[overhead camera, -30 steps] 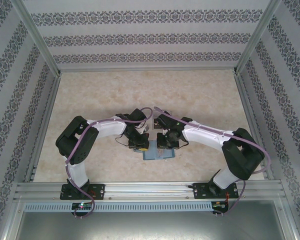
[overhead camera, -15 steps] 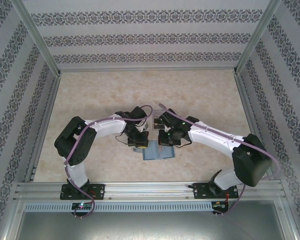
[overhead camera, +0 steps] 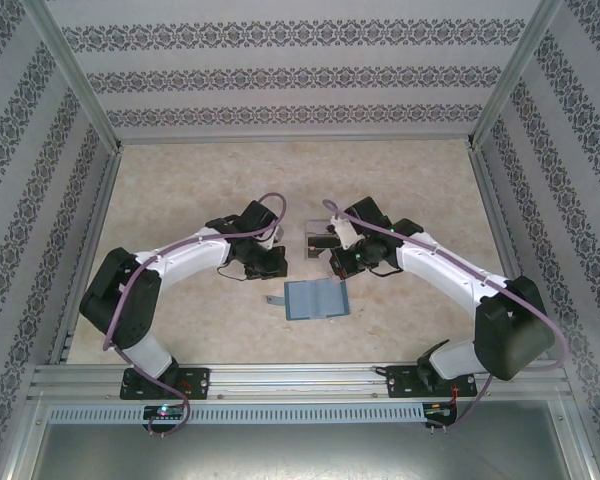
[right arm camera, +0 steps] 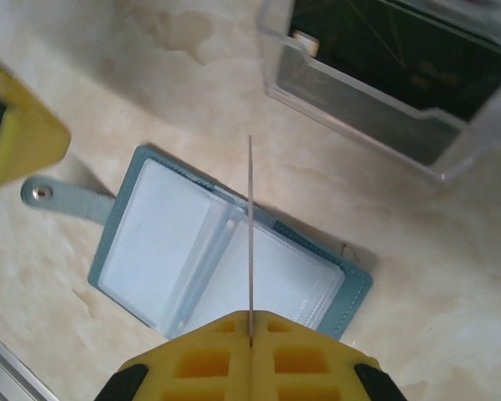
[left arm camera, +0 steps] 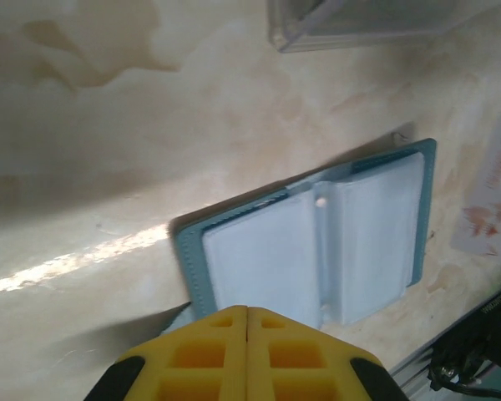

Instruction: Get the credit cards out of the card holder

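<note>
The card holder [overhead camera: 315, 298] lies open on the table, teal outside and blue-grey inside [right arm camera: 225, 251], its grey tab [right arm camera: 63, 200] pointing left. My right gripper [right arm camera: 250, 317] hangs above it, shut on a thin credit card [right arm camera: 250, 217] that I see edge-on, standing upright out of the fingertips. In the top view the right gripper [overhead camera: 338, 260] is just beyond the holder's far right corner. My left gripper [left arm camera: 247, 311] is shut with nothing in it, above the holder [left arm camera: 317, 242] and off its far left corner [overhead camera: 268, 262]. A pale, pink-printed card [left arm camera: 491, 196] shows at the left wrist view's right edge.
A clear plastic tray [right arm camera: 376, 92] with a dark card inside [overhead camera: 318, 236] stands on the table just beyond the holder, between the two grippers. The aluminium rail [overhead camera: 300, 378] runs along the near edge. Patterned walls enclose the other three sides.
Both grippers have risen off the holder and moved toward the far side, the left one also leftward. The right one has come away shut on a card. The holder now lies uncovered.
</note>
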`<move>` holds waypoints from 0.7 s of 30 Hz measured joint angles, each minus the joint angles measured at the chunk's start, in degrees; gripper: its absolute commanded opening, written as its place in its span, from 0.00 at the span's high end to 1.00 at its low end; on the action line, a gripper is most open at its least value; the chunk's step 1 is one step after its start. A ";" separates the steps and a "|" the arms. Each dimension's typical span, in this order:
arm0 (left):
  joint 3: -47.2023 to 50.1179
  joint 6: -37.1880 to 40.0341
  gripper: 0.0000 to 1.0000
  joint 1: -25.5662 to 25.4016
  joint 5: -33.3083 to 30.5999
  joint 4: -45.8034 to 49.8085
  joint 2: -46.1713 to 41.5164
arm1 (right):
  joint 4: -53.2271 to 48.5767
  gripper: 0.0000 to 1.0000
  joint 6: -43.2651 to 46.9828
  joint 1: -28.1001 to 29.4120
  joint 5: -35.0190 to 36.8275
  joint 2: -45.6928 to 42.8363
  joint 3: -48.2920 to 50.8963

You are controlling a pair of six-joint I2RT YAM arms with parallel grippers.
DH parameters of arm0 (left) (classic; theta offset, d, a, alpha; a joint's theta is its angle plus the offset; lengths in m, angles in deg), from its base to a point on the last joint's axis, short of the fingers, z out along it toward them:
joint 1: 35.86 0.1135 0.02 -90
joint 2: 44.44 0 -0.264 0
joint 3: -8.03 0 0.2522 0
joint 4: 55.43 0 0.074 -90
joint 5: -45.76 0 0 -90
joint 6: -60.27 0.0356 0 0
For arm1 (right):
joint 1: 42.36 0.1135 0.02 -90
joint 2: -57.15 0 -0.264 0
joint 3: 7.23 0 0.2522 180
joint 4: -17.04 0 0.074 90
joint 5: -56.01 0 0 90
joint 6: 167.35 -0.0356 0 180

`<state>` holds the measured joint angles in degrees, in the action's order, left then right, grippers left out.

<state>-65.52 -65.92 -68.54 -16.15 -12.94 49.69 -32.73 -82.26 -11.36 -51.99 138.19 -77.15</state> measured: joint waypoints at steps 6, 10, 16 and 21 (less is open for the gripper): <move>2.10 -0.04 0.93 1.22 -0.35 -0.74 -1.77 | -5.09 1.00 24.37 -0.15 -0.96 0.02 -3.96; 3.23 -0.24 0.93 1.79 -0.81 -1.38 -3.89 | -8.09 1.00 37.51 -0.33 -0.96 0.79 -7.32; 5.31 -0.66 0.93 2.08 -1.33 -2.21 -5.05 | -12.98 1.00 49.99 -2.47 0.24 5.35 -14.25; 6.29 -1.25 0.93 2.16 -1.88 -2.29 -6.05 | -18.25 1.00 55.91 -3.78 1.01 12.31 -23.26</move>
<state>-59.23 -67.16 -66.38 -18.03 -15.24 43.63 -50.98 -26.35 -15.14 -50.99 150.49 -100.40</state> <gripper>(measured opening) 0.071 0.067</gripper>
